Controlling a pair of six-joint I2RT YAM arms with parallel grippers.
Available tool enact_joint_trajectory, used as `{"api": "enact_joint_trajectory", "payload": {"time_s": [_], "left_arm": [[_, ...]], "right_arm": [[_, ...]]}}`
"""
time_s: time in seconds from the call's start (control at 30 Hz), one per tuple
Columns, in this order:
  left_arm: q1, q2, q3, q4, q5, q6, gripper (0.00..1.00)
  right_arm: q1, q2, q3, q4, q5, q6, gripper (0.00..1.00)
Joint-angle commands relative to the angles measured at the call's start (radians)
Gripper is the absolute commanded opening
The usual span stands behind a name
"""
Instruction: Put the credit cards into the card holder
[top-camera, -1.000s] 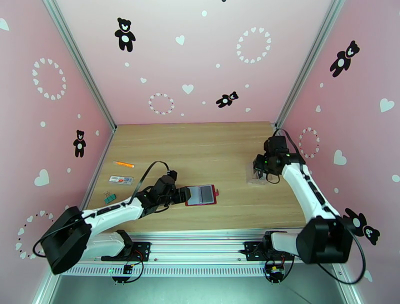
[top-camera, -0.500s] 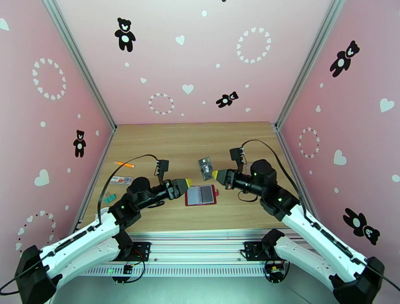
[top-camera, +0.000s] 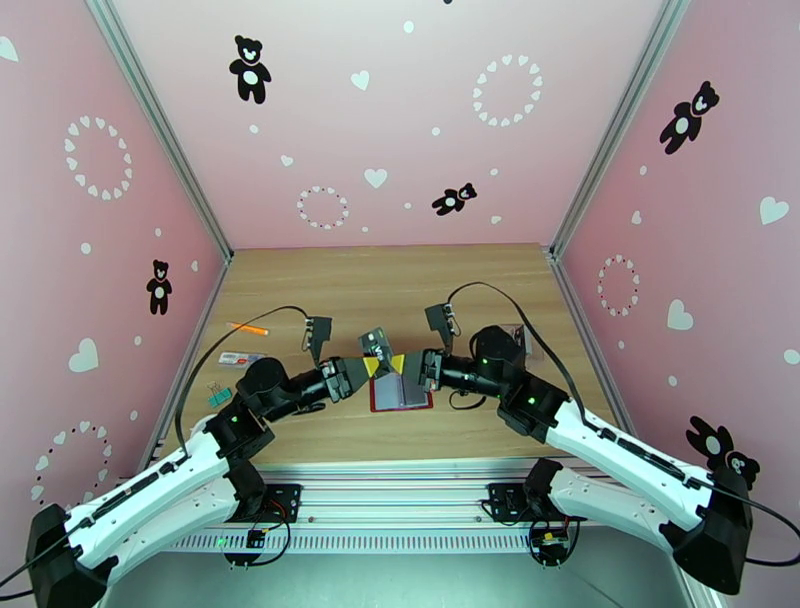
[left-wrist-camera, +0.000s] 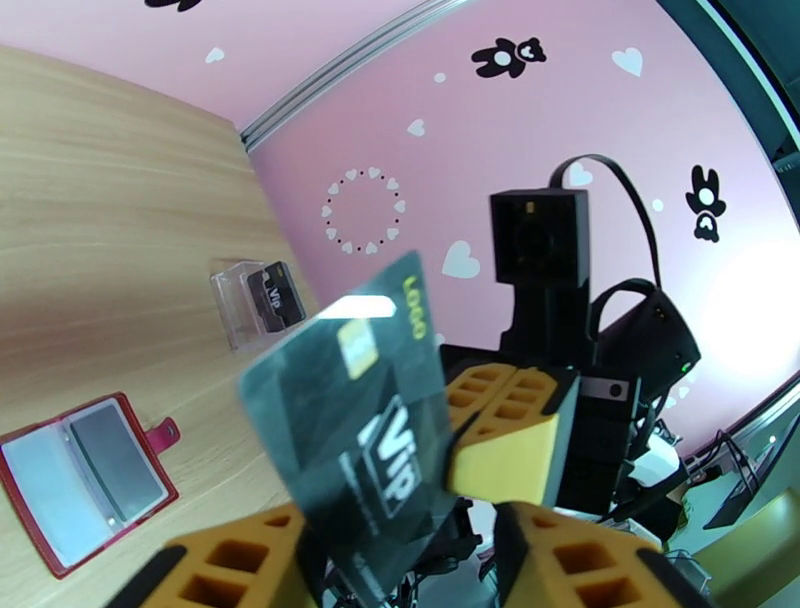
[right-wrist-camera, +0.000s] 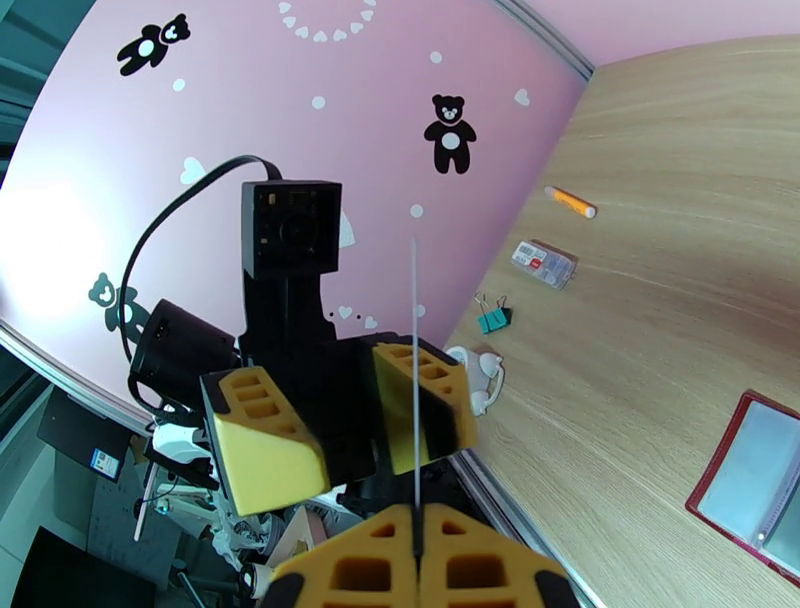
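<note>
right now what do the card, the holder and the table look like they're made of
Card: probably plastic, dark and glossy; light glints off its face, and it carries printed lettering and a chip.
Holder: red leather-like cover, possibly faux, with greyish see-through sleeves that look like soft plastic.
Table: wood or wood-look laminate, matte, with pale straight grain.

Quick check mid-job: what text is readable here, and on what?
"VIP": raised credit card, white letters.
"LOGO": same card, yellow-green, near its edge.
"VIP": dark card inside the clear case.
Too small to read: fine print under the raised card's "VIP"; print on the white-and-red strip.
</note>
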Motion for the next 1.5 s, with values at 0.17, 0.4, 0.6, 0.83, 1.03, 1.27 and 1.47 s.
{"api": "enact_joint_trajectory", "payload": {"time_s": [0.17, 0.4, 0.6, 0.83, 1.03, 1.27, 1.47], "left_arm": [[-0.007, -0.052, 0.007, -0.043, 0.015, 0.028, 0.09], [-0.007, -0.082, 0.01, -0.102, 0.123, 0.044, 0.0], [-0.009, -0.101, 0.012, -0.157, 0.202, 0.039, 0.0], [-0.009, -0.117, 0.001, -0.163, 0.217, 0.036, 0.0], [-0.01, -0.088, -0.001, -0.143, 0.233, 0.034, 0.0], [-0.011, -0.091, -0.01, -0.153, 0.198, 0.04, 0.01], [0.002, -0.084, 0.007, -0.407, -0.065, 0.051, 0.68]], "right_arm": [[0.009, 0.006, -0.013, 0.03, -0.042, -0.025, 0.14], [0.009, -0.01, 0.032, -0.058, -0.102, -0.175, 0.64], [0.009, -0.016, 0.042, -0.03, -0.137, -0.192, 0.54], [0.01, 0.018, 0.064, -0.027, -0.195, -0.183, 0.4], [0.01, 0.027, 0.065, -0.03, -0.207, -0.179, 0.32], [0.012, 0.028, 0.084, -0.119, -0.181, -0.215, 0.1], [-0.044, 0.009, 0.092, -0.285, -0.108, -0.272, 0.0]]}}
